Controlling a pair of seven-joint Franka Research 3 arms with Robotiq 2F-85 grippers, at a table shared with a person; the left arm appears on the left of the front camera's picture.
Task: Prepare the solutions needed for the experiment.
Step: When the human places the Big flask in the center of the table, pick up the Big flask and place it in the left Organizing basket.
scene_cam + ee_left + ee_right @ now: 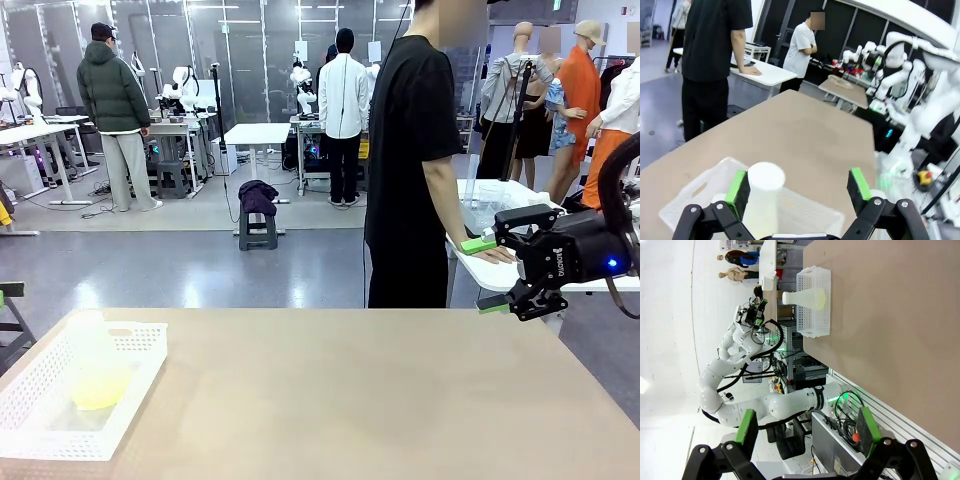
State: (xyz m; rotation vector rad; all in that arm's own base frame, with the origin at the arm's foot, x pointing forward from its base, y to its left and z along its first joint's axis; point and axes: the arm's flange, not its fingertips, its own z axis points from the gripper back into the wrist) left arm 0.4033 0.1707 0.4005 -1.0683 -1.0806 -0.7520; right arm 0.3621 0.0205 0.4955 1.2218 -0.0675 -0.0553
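A frosted conical flask [93, 368] holding a little pale yellow solution [101, 387] stands in a white mesh basket [138, 338] at the table's near left corner. In the left wrist view my left gripper [798, 186] hangs open above the basket [696, 192], with the flask's white neck [764, 192] just inside its left finger and untouched. My right gripper [487, 276] is open and holds nothing, off the table's far right edge. The right wrist view shows its open fingers [806, 425], the flask [804, 297] in the basket [815, 320], and the left gripper [753, 313] over them.
A person in black [410, 150] stands at the far side with a hand [490, 254] resting on a white side table [480, 275], close to my right gripper. Clear glassware [488, 205] stands on that side table. The brown tabletop [350, 390] stretches bare to the right of the basket.
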